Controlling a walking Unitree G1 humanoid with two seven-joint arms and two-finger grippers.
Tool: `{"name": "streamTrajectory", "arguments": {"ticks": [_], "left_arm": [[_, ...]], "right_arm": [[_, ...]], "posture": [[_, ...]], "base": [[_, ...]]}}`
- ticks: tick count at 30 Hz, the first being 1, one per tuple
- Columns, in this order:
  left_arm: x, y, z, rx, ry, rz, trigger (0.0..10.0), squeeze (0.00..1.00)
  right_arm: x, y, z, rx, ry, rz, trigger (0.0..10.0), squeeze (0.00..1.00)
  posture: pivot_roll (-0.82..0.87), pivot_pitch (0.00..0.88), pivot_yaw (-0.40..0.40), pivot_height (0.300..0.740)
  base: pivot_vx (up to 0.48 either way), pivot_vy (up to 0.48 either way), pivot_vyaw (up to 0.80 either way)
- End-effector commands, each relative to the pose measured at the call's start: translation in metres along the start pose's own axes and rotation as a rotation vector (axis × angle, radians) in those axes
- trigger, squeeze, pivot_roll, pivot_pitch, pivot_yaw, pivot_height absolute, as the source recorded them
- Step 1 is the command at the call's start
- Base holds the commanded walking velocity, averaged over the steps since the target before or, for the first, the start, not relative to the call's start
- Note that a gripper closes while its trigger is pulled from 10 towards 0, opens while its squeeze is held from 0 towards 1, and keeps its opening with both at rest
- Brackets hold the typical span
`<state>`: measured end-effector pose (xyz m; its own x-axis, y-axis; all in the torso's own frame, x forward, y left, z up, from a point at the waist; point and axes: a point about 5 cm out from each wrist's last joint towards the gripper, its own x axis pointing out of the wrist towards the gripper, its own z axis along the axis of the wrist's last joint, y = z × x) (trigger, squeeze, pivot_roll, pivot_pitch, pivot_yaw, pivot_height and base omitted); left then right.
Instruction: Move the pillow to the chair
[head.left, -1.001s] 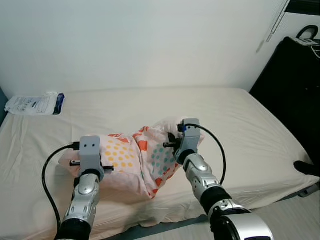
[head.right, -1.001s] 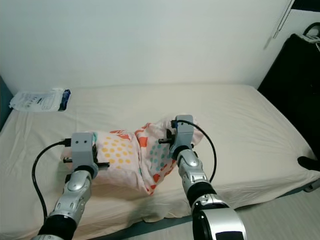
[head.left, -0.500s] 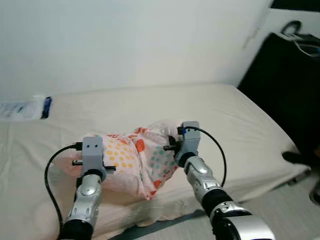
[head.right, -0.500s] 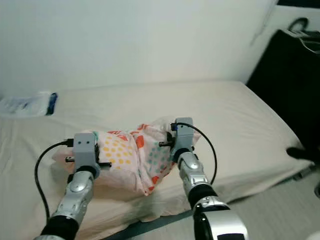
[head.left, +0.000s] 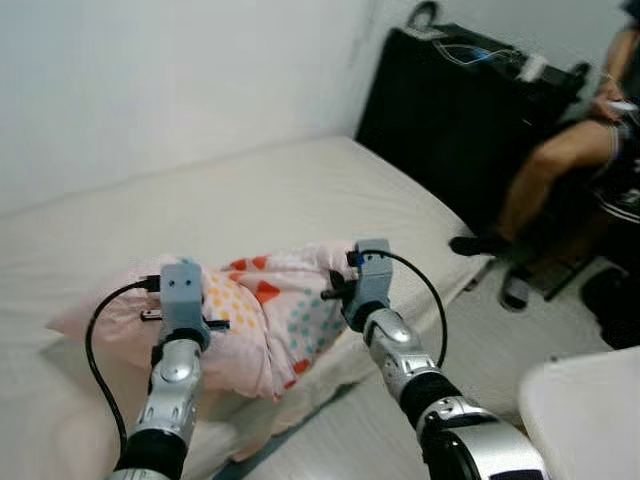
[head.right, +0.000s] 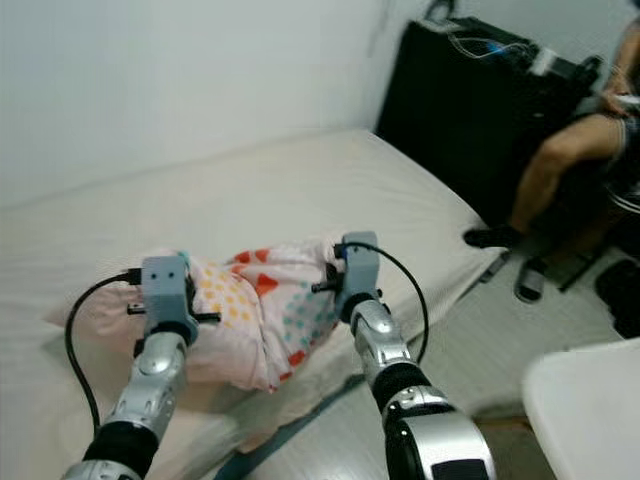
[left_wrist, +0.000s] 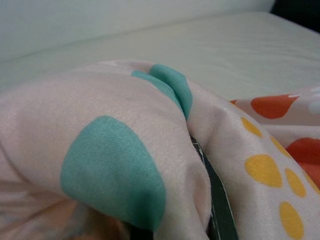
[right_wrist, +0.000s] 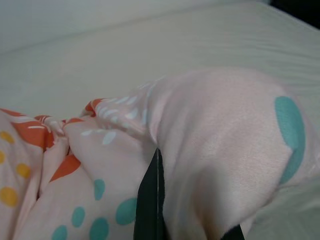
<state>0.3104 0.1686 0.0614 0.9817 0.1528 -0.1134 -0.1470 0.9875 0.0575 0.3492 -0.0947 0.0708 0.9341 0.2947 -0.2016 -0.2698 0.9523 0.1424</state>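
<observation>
The pillow (head.left: 272, 310), pink with orange, yellow and teal spots, is bunched up and held between my two grippers above the near edge of the bed (head.left: 250, 190). My left gripper (head.left: 184, 305) is shut on its left end, my right gripper (head.left: 362, 288) on its right end. In the left wrist view the fabric (left_wrist: 115, 165) folds over a black finger (left_wrist: 219, 205). The right wrist view has the cloth (right_wrist: 220, 150) pinched beside closed black fingers (right_wrist: 150, 200). A white rounded surface (head.left: 585, 410) sits at the lower right; I cannot tell whether it is the chair.
A tall black case or cabinet (head.left: 450, 110) stands past the foot of the bed. A person sits at the far right, legs (head.left: 545, 165) stretched out, feet on the grey floor (head.left: 480, 330). Open floor lies between bed and white surface.
The whole view has swung to the right: the seated person and the white surface have come into sight. Both grippers still hold the pillow as before.
</observation>
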Motion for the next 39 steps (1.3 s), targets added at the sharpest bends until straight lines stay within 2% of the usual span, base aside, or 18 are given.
{"name": "streamTrajectory", "arguments": {"ticks": [1, 39], "left_arm": [[-0.0028, -0.0084, -0.0067, 0.019, 0.025, -0.036, 10.0, 0.0], [-0.0018, -0.0017, -0.0082, 0.014, 0.026, -0.001, 10.0, 0.0]], "right_arm": [[0.0032, 0.0014, 0.0099, -0.025, -0.034, 0.008, 10.0, 0.0], [0.0051, 0.0038, 0.0119, -0.028, -0.027, 0.021, 10.0, 0.0]], "posture": [[0.05, 0.0, -0.137, 0.74], [0.06, 0.0, -0.152, 0.74]], "base": [[0.0, 0.0, -0.8], [0.0, 0.0, -0.8]]}}
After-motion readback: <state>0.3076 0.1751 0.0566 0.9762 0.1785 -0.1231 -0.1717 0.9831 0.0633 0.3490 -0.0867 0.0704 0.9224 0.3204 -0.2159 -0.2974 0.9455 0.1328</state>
